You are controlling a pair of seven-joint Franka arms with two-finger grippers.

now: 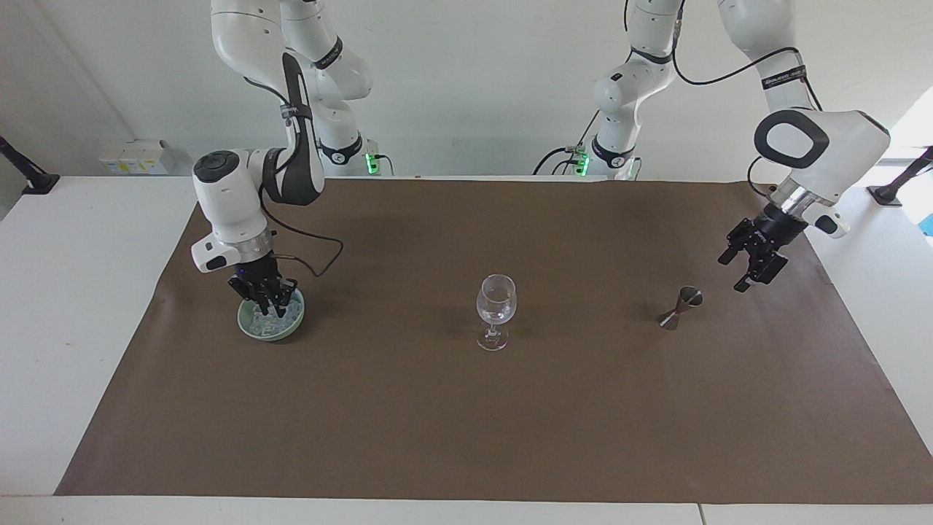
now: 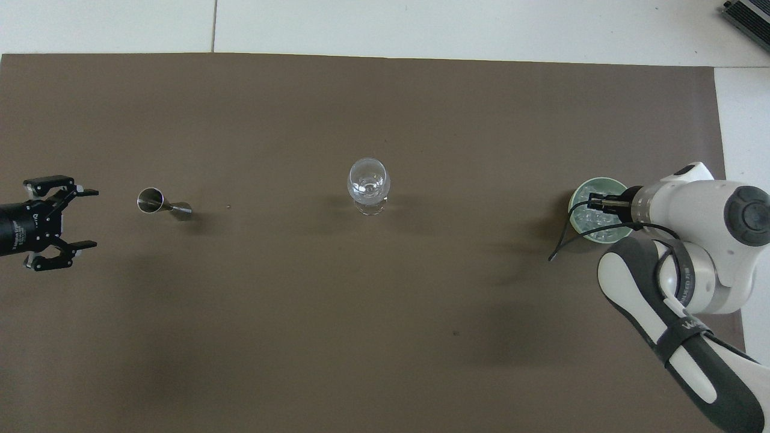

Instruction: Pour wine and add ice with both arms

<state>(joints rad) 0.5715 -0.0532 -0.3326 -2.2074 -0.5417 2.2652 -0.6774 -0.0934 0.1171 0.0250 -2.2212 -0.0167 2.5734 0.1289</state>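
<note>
A clear stemmed wine glass point(image 1: 496, 302) stands upright mid-mat and shows in the overhead view point(image 2: 368, 183) too. A small steel jigger point(image 1: 681, 306) stands toward the left arm's end point(image 2: 159, 203). A pale green bowl point(image 1: 251, 328) holds the ice point(image 1: 271, 322), a heap of small clear cubes, toward the right arm's end point(image 2: 592, 221). My right gripper point(image 1: 268, 306) points down into the bowl, fingers drawn together in the ice point(image 2: 592, 201). My left gripper point(image 1: 730, 275) is open and empty, raised over the mat's edge beside the jigger point(image 2: 93, 218).
A brown mat point(image 1: 466, 408) covers most of the white table point(image 1: 73, 306). A black cable point(image 2: 562, 243) from the right wrist hangs over the mat beside the bowl.
</note>
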